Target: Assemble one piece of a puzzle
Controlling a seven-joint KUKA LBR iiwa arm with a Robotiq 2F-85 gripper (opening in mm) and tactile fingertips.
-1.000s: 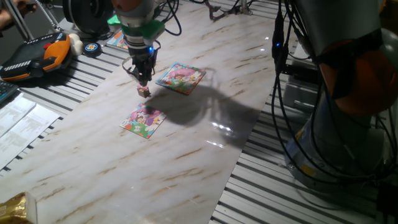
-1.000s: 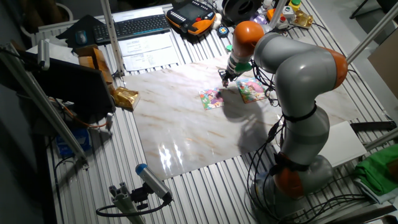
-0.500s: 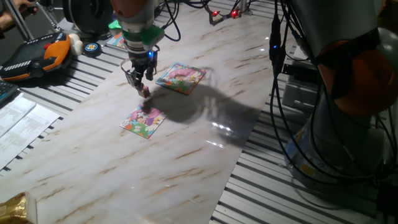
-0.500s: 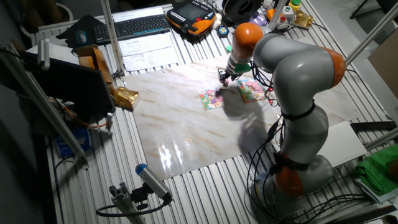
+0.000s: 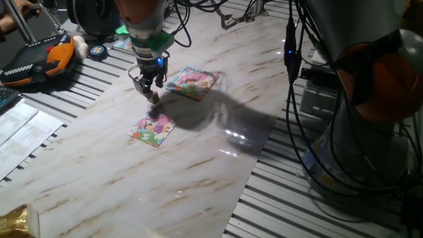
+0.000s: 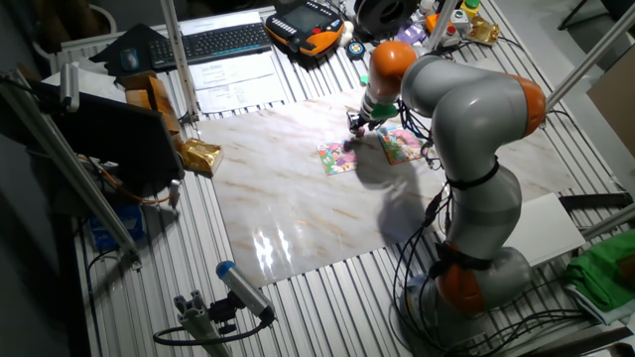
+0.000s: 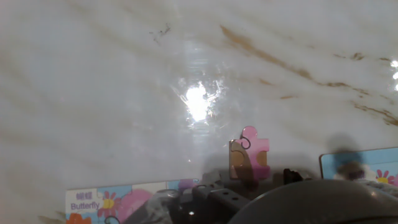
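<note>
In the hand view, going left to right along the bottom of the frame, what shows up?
Puzzle with the "Butterfly" label at lower left → the piece, pink and tan, standing up above the gripper → corner of a blue-edged board at the right edge.

The word "Butterfly" is printed in purple on the pale corner of the puzzle [image 7: 93, 205] in the hand view, below faint characters too small to read. No other lettering is legible on the larger board [image 5: 192, 82] or elsewhere.
</note>
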